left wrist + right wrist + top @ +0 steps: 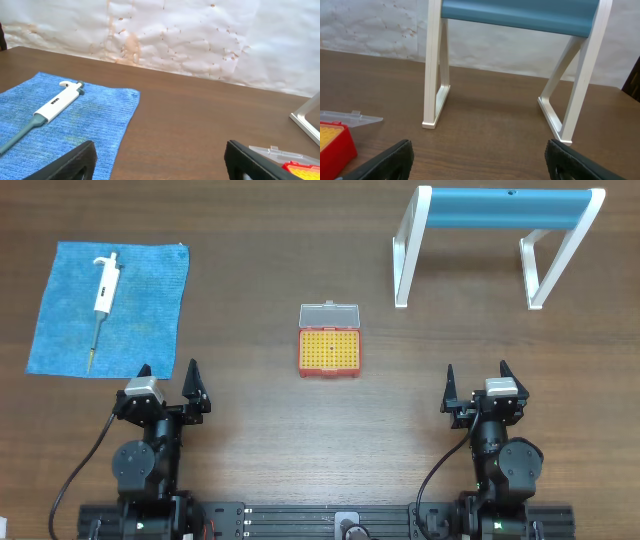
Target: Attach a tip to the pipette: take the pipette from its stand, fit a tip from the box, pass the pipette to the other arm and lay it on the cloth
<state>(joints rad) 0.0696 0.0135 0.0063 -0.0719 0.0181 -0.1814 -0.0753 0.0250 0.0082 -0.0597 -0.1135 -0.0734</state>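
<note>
Step in hand: the last one looks done. The pipette (104, 288) is off its stand (500, 208) and lies on the cloth (150, 300) with a yellow tip (93, 352) on its end.
Next move: I judge that you need no further grasp. At most, keep both arms back near their bases. Whether the tip is pushed fully home is too small to tell.
Left pincer (168, 370): lower left of the top view, close to its base, fingers spread wide and holding nothing.
Right pincer (477, 370): lower right of the top view, also spread wide and holding nothing.
Tip box (301, 352): middle of the frame, up from the two arms and between them. It has a red tray of yellow tips, and its clear lid is folded back on the far side. It is well apart from both pincers.
Cloth: blue, upper left of the frame, spread flat just beyond the left pincer.
Pipette: lies flat on the cloth's left half with its white body toward the far edge and its tip toward the near edge. Neither pincer touches it.
Stand: upper right of the frame, white legs under a blue crossbar.
Tabletop (260, 440): dark brown wood grain.
Room: a rough white wall (200, 40) with brownish stains rises behind the tabletop's far edge.
</note>
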